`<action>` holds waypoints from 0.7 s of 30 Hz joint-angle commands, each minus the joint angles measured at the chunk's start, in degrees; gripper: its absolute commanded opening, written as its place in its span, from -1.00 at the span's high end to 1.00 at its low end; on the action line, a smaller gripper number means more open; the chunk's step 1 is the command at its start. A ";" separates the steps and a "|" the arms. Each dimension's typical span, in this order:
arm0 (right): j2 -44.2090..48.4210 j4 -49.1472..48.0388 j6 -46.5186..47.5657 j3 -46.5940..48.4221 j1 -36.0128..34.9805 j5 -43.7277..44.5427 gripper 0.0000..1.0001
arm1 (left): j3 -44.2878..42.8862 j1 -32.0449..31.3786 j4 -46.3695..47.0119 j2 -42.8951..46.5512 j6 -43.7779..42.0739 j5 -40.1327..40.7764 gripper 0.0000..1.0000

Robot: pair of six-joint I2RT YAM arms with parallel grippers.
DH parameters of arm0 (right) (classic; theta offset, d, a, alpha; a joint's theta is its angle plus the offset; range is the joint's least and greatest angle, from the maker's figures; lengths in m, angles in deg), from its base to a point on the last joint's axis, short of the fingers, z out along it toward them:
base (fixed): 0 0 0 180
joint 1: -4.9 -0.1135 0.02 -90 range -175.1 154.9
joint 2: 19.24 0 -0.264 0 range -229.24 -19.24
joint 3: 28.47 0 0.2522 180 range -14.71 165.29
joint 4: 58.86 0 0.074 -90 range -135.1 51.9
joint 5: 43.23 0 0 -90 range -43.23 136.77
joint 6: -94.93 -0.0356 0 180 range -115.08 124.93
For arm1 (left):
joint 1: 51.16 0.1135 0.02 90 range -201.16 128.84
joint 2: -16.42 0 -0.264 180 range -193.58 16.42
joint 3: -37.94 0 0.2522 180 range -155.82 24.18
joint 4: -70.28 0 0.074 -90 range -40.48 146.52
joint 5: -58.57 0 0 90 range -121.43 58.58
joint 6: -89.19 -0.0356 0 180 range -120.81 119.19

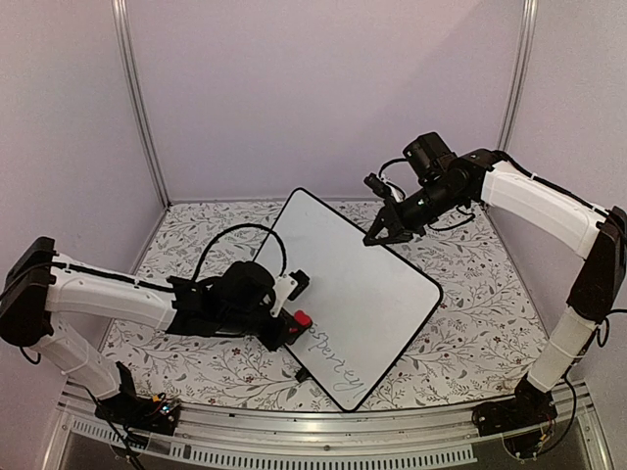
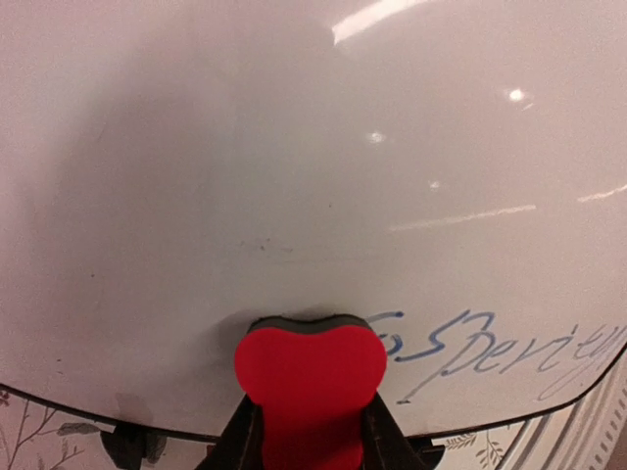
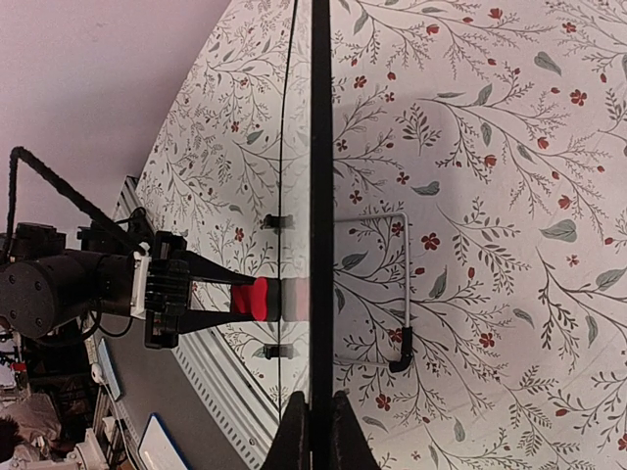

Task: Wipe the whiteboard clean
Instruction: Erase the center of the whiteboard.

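Observation:
The whiteboard (image 1: 358,284) stands tilted in the middle of the table, its black rim edge-on in the right wrist view (image 3: 320,196). Dark cursive handwriting (image 1: 331,364) runs along its near edge; in the left wrist view it shows at the lower right (image 2: 509,352). My left gripper (image 1: 292,323) is shut on a red eraser (image 2: 310,377), whose dark felt face presses on the board just left of the writing. My right gripper (image 1: 389,235) is shut on the board's far rim, fingers (image 3: 292,441) either side of it.
The table wears a floral cloth (image 1: 480,323). A wire stand (image 3: 402,294) props the board's back. Pale booth walls close the back and sides. A metal rail (image 1: 294,426) runs along the near edge.

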State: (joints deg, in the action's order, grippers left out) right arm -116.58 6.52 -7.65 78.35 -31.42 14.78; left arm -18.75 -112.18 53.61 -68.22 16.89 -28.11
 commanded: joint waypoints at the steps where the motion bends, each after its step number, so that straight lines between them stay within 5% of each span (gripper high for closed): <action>1: -1.54 2.44 3.17 -0.42 -2.18 -1.59 1.00 | -2.75 -0.69 -0.11 -1.62 -1.67 -0.14 1.00; 21: -1.62 2.50 3.18 -0.51 -2.18 -1.50 1.00 | 1.04 -1.34 1.98 -2.01 1.03 -2.44 1.00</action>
State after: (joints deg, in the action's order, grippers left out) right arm -116.60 6.52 -7.68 78.35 -31.42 14.84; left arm -20.79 -112.26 54.44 -69.23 16.40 -29.45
